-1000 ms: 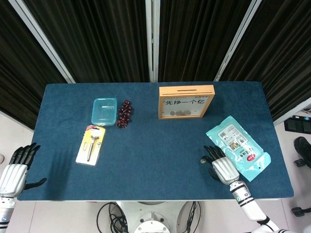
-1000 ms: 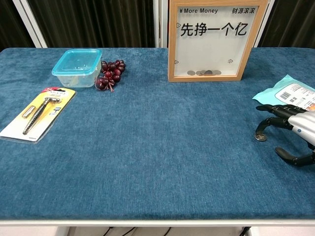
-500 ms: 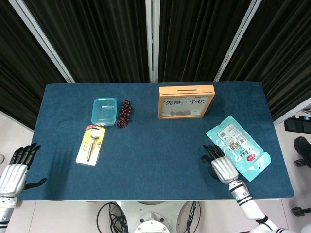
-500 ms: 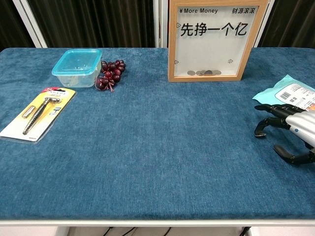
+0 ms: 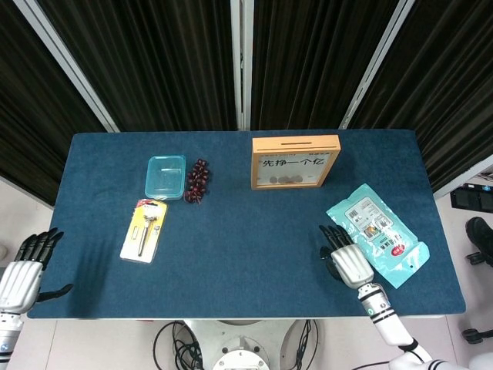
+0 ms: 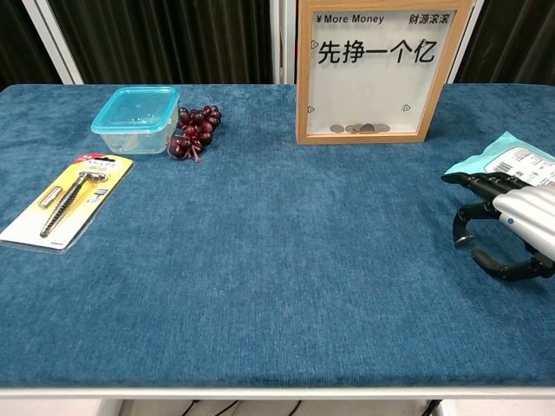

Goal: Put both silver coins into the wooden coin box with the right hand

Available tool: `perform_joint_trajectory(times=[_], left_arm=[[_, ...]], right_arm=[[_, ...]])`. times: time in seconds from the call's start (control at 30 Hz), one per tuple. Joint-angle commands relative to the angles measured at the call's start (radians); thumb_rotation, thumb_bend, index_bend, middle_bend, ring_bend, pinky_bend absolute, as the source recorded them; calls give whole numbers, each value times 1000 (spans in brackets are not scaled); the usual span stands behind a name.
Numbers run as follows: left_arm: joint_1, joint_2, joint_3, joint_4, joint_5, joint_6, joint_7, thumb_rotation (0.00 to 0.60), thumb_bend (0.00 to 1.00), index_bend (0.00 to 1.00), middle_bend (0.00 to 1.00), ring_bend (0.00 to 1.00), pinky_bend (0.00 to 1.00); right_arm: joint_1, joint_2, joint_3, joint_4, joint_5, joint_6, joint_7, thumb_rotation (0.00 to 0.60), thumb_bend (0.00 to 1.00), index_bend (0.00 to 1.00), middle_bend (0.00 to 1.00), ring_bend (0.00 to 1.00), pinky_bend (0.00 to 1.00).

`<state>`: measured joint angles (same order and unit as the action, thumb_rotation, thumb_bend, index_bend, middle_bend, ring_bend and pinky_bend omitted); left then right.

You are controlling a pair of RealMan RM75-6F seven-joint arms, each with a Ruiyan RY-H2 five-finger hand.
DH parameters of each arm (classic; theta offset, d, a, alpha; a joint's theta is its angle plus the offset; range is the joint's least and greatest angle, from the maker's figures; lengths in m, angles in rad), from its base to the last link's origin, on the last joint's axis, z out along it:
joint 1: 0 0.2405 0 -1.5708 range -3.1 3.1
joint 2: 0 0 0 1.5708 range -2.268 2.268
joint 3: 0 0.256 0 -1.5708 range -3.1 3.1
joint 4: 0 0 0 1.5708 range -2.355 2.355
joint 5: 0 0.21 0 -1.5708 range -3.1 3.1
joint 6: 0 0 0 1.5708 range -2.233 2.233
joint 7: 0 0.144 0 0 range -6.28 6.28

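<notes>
**Right hand curled over the cloth beside the teal pouch**

Right hand [image 6: 507, 227]: dark fingertips [image 6: 461, 232] hooked down and in, thumb curved under toward them, small gap between. Can't tell from either view whether anything is pinched there. Silver back of the hand faces up, w/ the wrist running off the frame's right edge. Head view shows the same hand from above, near the table's front right, fingers pointing away from the robot, just beside the pouch's near-left edge.

No loose silver coin is visible elsewhere in either view.

Teal pouch [image 5: 377, 233]: flat, glossy plastic w/ white label, lying diagonally; chest view cuts it at the right edge.

Wooden coin box [image 6: 375, 71]: upright light-wood frame w/ clear front panel, black Chinese lettering, "More Money" on top. Chest view shows several coins lying along the bottom inside; head view adds the dark slot in the top edge. It stands at the back of the table, well apart from the right hand.

Left hand [image 5: 23, 271]: head view only, off the table's front-left corner, fingers apart, holding nothing.

Far left: clear teal plastic tub [image 6: 137, 118], dark red grapes [image 6: 196, 128] touching its right side, carded metal tool [image 6: 68, 198] on a yellow backing nearer the front. Blue napped tablecloth [image 6: 277, 260] under all.
</notes>
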<state>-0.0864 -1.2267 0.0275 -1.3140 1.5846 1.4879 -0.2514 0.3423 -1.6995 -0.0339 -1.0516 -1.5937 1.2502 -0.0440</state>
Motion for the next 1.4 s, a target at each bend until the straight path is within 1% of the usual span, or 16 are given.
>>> perform_joint_trajectory(times=[0.03,0.23,0.53,1.17,1.4], left_arm=[[1,-3,1,13,2,3,-15,600,35,0,0,0,0],[6,-8,3,37,6,13,-45,600,35,0,0,0,0],[8,-8,5,43,12,23,-51,600,36,0,0,0,0],[7,-3,6,22,15,24,-27,600,36,0,0,0,0],[9,-2,7,22,18,29,-29,600,36,0,0,0,0]], right_arm=[[1,-13,5,14,-2,7,-10,600,357,555,7,0,0],[2,-30,8,36,-8,19,-27,600,351,583,8,0,0],[3,-31,1,46,-22,30,-29,600,334,588,8,0,0],[6,-8,-16,31,-51,47,5,600,327,501,7,0,0],[16,3,-32,30,-76,48,28,600,327,496,6,0,0]])
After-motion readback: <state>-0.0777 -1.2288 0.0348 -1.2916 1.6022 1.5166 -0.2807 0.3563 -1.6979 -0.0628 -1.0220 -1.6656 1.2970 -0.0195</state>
